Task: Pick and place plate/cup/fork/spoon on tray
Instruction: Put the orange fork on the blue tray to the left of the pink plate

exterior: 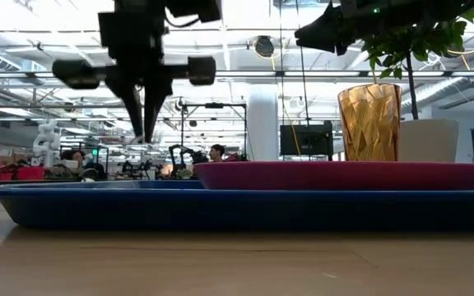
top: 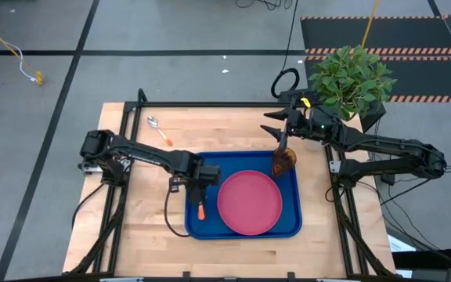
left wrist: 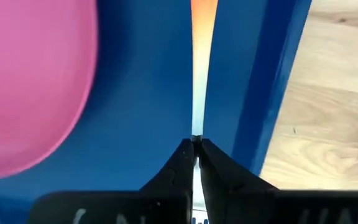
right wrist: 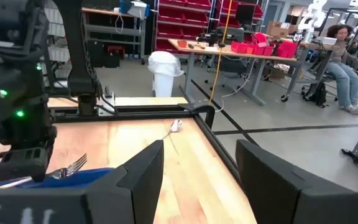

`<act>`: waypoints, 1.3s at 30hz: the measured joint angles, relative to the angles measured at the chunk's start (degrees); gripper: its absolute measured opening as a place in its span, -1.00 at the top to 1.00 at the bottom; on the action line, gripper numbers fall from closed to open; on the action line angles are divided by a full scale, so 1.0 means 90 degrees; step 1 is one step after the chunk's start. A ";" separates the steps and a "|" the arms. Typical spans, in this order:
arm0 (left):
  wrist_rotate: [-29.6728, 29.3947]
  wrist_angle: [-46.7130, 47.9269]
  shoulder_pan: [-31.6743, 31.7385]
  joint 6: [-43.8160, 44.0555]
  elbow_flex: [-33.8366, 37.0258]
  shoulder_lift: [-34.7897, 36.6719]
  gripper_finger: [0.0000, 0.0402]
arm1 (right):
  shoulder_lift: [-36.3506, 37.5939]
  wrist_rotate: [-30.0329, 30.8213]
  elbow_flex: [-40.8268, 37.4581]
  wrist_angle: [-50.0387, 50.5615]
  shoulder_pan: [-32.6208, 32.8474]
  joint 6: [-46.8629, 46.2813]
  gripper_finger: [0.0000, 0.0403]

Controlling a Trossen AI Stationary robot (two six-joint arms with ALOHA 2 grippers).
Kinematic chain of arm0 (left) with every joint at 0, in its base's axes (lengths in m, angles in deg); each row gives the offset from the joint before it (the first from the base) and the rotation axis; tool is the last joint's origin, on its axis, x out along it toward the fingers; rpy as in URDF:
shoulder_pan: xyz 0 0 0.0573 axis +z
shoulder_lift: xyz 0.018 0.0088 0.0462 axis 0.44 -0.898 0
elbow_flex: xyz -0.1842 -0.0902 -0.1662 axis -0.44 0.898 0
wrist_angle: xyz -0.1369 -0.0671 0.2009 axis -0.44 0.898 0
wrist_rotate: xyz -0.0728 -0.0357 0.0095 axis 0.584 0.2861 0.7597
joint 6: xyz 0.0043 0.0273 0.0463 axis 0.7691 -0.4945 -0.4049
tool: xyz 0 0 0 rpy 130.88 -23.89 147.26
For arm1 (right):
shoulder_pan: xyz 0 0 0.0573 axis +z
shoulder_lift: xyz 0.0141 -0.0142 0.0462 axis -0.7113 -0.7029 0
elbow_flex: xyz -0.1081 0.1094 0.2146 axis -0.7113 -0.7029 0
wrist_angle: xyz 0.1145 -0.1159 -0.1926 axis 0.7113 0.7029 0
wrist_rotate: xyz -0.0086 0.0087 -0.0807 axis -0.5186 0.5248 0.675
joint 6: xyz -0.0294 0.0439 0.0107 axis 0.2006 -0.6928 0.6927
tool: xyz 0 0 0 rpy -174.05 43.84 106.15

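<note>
Now the fork (top: 201,210) hangs over the left end of the blue tray (top: 292,227), its orange handle pointing down, pinched tight in my left gripper (left wrist: 196,151) beside the pink plate (top: 249,202). The amber cup (top: 283,162) stands in the tray's far right corner. The spoon (top: 159,131) lies on the table beyond the tray. My right gripper (right wrist: 199,163) hangs released above the cup

No text, labels or numbers — none readable.
</note>
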 joint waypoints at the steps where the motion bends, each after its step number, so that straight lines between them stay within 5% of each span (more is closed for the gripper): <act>1: 0.0040 -0.0063 0.0039 -0.0089 0.0092 -0.0001 0.96 | 0.0000 0.0000 0.0000 0.0018 0.0000 0.0005 0.05; 7: 0.0038 -0.0586 0.0259 -0.0636 0.0690 0.0004 0.94 | 0.0000 0.0000 0.0000 0.0243 0.0000 -0.0009 0.05; 39: 0.0541 -0.1854 0.0237 -0.0375 0.1550 0.0004 0.90 | -0.0002 -0.0002 -0.0002 0.0455 0.0000 -0.0057 0.05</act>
